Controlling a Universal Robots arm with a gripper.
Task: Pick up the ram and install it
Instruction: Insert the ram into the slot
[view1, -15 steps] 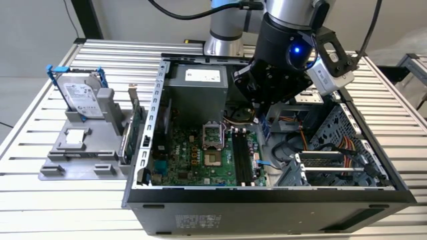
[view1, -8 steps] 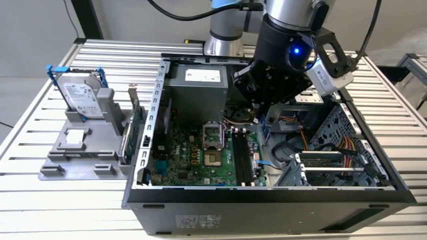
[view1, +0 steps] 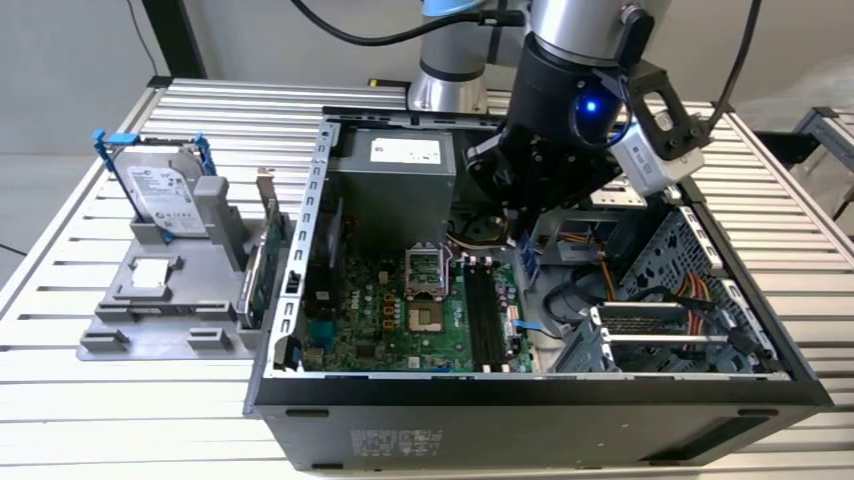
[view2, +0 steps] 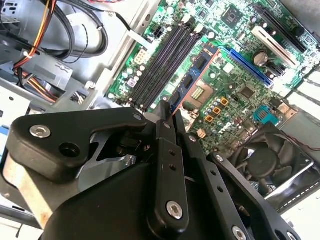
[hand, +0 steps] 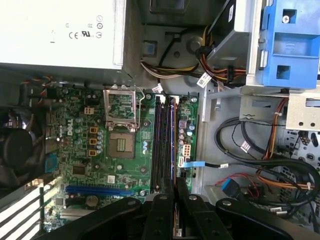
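In the exterior view the gripper (view1: 514, 215) hangs at upper centre. In the first wrist view it appears clamped on the ram (hand: 173, 145), seen edge-on. The ram's long axis runs parallel to the slots (view1: 487, 320), lower centre of the exterior view.

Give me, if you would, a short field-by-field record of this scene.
arm: reaches into the open computer case
hand: shut on the ram
ram position: over the motherboard, running along the memory slots; whether it touches one cannot be told
hard drive: upright in a gray stand, outside the case on the exterior view's left
green card: standing on edge between the stand and the case wall
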